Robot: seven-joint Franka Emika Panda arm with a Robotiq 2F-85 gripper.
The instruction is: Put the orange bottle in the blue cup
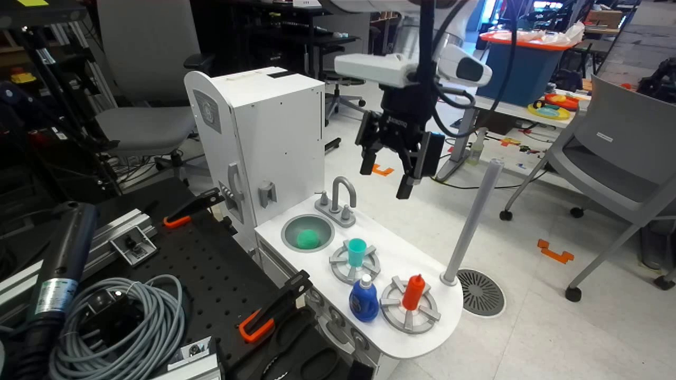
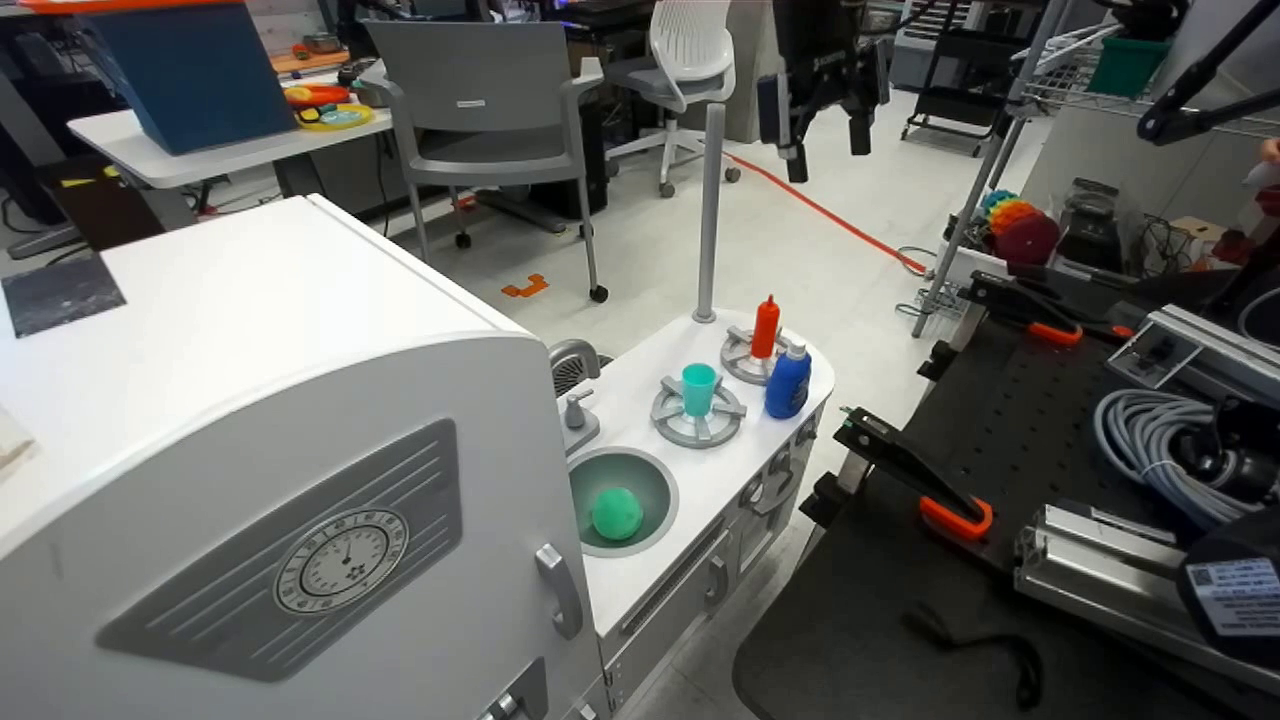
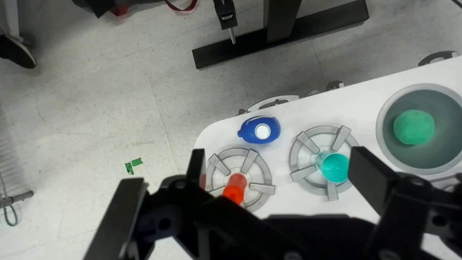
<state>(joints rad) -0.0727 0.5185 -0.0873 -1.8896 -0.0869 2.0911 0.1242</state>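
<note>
The orange bottle [image 1: 413,294] stands upright on a grey burner of the white toy counter. It also shows in an exterior view [image 2: 766,328] and in the wrist view [image 3: 236,185], where a gripper link partly covers it. The blue cup [image 1: 357,253] stands upright on the neighbouring burner, also in an exterior view [image 2: 698,390]. In the wrist view the cup [image 3: 335,168] is partly behind a finger; its visible inside looks empty. My gripper [image 1: 386,178] is open and empty, pointing down, well above the counter. It also shows in an exterior view [image 2: 828,152] and the wrist view [image 3: 278,168].
A dark blue bottle with white cap [image 1: 364,300] stands beside the orange bottle's burner. A grey sink [image 2: 662,535] holds a green round thing [image 2: 617,513]. A faucet [image 1: 343,196], an upright grey pole [image 1: 476,216] and a tall white toy fridge [image 1: 280,132] rise around the counter.
</note>
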